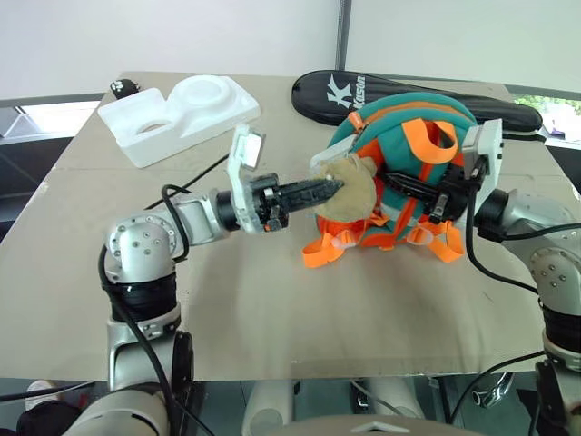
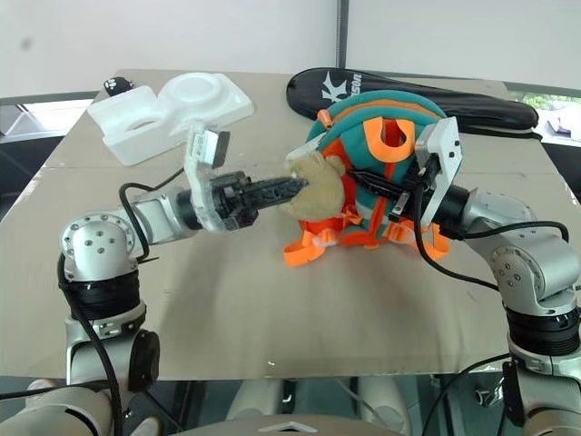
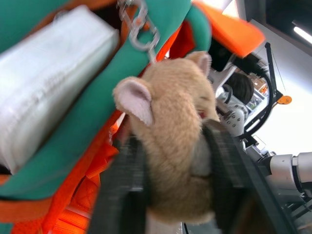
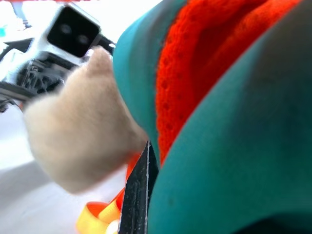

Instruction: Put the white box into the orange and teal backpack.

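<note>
The orange and teal backpack (image 1: pixel 399 113) stands on the table, right of centre, with its tan plush bear (image 1: pixel 356 195) hanging at the front. My left gripper (image 1: pixel 334 189) reaches in from the left and is shut on the bear; in the left wrist view the black fingers (image 3: pixel 226 165) press it from both sides. The white box (image 3: pixel 48 83) sits wedged in the teal-rimmed opening just beside the bear, and a white edge of it (image 1: pixel 322 163) pokes out. My right gripper (image 1: pixel 399 186) is shut on the backpack's teal and orange fabric from the right side.
A bulky white styrofoam block (image 1: pixel 177 113) lies at the back left. A long black racket bag (image 1: pixel 408 91) lies behind the backpack. The brown cardboard-covered table (image 1: pixel 254 309) has bare room in front, and cables trail from both arms.
</note>
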Motion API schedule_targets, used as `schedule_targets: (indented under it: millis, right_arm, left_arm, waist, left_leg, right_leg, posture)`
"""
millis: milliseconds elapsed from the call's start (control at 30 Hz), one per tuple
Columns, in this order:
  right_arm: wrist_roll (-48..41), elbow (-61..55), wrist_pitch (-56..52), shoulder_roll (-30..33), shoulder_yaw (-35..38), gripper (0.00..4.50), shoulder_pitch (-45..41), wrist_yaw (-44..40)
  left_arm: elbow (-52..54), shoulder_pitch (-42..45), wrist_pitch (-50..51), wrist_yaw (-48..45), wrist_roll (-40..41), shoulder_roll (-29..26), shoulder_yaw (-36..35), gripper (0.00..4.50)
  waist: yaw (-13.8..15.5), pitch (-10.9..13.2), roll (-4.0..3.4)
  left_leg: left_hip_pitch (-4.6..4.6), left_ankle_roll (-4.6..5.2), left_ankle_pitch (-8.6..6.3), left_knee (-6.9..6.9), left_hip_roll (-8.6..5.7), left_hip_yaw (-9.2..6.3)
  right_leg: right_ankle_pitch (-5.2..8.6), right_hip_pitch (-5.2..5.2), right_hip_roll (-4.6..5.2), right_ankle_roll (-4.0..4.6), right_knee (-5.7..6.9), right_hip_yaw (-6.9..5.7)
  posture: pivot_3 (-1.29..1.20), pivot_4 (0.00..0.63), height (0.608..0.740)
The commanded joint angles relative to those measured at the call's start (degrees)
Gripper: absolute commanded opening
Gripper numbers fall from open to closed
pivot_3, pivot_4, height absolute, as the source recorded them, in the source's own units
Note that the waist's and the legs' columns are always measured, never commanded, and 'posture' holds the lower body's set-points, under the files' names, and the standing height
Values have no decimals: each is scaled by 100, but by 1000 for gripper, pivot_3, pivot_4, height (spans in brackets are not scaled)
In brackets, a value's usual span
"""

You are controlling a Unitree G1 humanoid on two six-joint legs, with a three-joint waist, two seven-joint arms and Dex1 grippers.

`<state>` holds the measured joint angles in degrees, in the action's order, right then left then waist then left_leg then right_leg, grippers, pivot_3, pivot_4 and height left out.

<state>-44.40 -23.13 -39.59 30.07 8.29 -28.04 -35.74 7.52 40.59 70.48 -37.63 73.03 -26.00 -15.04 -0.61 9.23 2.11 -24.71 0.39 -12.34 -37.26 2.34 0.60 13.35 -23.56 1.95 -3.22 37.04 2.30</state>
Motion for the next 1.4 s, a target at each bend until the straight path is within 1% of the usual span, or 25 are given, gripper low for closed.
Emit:
schedule_targets:
  millis: [33,100,167,267,333,400,500,600,700,800,900,933,1033,1133,1167,1233,1300,1400]
  right_arm:
    - [-175,191,349,-183,777,0,-568,658]
    - [-230,322,376,-221,941,0,-595,725]
    - [-84,336,453,-202,887,0,-459,701]
    - [199,225,501,-149,629,0,-222,697]
    - [192,235,547,-195,665,0,-172,729]
    - [186,255,598,-214,723,0,-92,759]
    - [379,423,674,-162,768,0,-21,890]
    - [769,892,752,-104,839,0,-138,1233]
    - [939,1113,787,-137,876,0,-304,1536]
    - [1067,1279,825,-187,903,0,-460,1818]
    - [1101,1317,818,-225,928,0,-515,1910]
    - [1132,1400,845,-265,970,0,-598,2023]
    - [1078,1593,852,-415,1170,0,-873,2409]
    - [1028,1565,793,-430,1209,0,-931,2538]
    - [1019,1542,781,-422,1200,0,-932,2539]
    - [974,1429,714,-417,1149,0,-897,2507]
    - [1036,1130,637,-315,900,0,-726,2275]
    - [971,515,387,-162,495,0,-425,1905]
  left_arm:
    - [-532,961,-227,420,1167,-27,-714,356]
    - [-1006,1467,-347,637,1323,-100,-901,348]
    - [-1272,1624,-363,761,1396,-166,-991,329]
    - [-1135,1269,-277,708,1257,-304,-934,326]
    - [-1036,1007,-269,851,1383,-303,-983,326]
    - [-885,619,-296,904,1311,-360,-994,326]
    - [-702,96,-279,910,1258,-510,-1005,326]
    - [-639,-543,-274,830,1251,-793,-1175,325]
    - [-675,-1020,-308,742,1327,-1065,-1352,325]
    - [-726,-1356,-378,721,1378,-1216,-1476,323]
    - [-694,-1515,-393,659,1406,-1288,-1484,323]
    - [-689,-1696,-430,617,1273,-1317,-1491,323]
    - [-888,-2279,-966,594,85,-1364,-1096,323]
    - [-1138,-2388,-1342,736,-854,-1389,-538,323]
    - [-1253,-2359,-1415,853,-1064,-1333,-392,323]
    - [-1627,-2229,-1898,1272,-1798,-1084,20,322]
    - [-1442,-2233,-2437,793,-2134,-905,340,304]
    - [-1124,-2196,-2991,375,-2110,-606,225,302]
  waist:
    - [-1,1,1]
    - [-2,1,0]
    - [-4,0,0]
    - [-24,-2,-3]
    - [-29,0,-7]
    - [-17,0,-6]
    - [15,-1,-6]
    - [24,-2,-4]
    - [7,-2,-4]
    - [12,-2,-3]
    - [12,-4,0]
    - [5,-4,-1]
    - [-41,-5,-4]
    - [2,-5,-3]
    - [28,-5,-3]
    - [61,-7,-4]
    - [72,-10,-1]
    - [63,-10,-1]
  left_leg:
    - [-4,0,0,-1,0,-1]
    - [-1,0,0,-4,-2,3]
    - [-2,0,0,-3,-3,5]
    - [-1,0,0,17,-3,8]
    - [0,-5,3,31,-2,11]
    - [-5,-15,9,39,-2,12]
    - [-3,-4,2,31,-3,14]
    - [2,-1,0,14,-6,13]
    - [10,0,1,8,-6,16]
    - [15,0,2,6,-5,14]
    - [9,0,1,7,-5,12]
    - [6,0,1,8,-5,12]
    - [6,-1,1,15,-4,20]
    - [13,-1,1,31,-1,19]
    - [12,-1,1,32,-2,17]
    - [11,-1,1,29,-3,16]
    - [13,0,1,17,-5,20]
    - [12,1,1,11,-5,29]
  right_leg:
    - [-1,-3,0,0,0,0]
    - [-2,-2,1,-2,-2,4]
    - [-3,-1,2,-3,-3,5]
    - [-1,-4,3,-3,-10,7]
    - [0,-10,3,-3,-12,12]
    - [0,-17,5,-3,-13,12]
    - [0,-11,9,-3,-19,11]
    - [-1,-2,9,-4,-12,10]
    - [-2,3,7,-1,-9,15]
    - [-3,3,6,1,0,15]
    - [-3,2,6,0,-4,13]
    - [-3,0,6,0,-5,13]
    - [-3,-5,7,-1,-8,20]
    - [-2,-7,4,1,-8,17]
    - [-2,-7,5,2,-7,13]
    - [-2,-5,6,2,-7,12]
    - [-3,3,7,2,-14,17]
    - [-3,5,8,2,-16,25]
  posture:
    - [0,150,740]
    - [0,150,740]
    - [0,150,740]
    - [0,150,740]
    - [0,150,740]
    - [0,150,740]
    - [0,150,740]
    - [0,150,740]
    - [0,150,740]
    - [0,150,740]
    - [0,150,740]
    - [0,150,740]
    - [0,150,740]
    - [0,150,740]
    - [0,150,740]
    - [0,150,740]
    - [0,150,740]
    - [0,150,740]
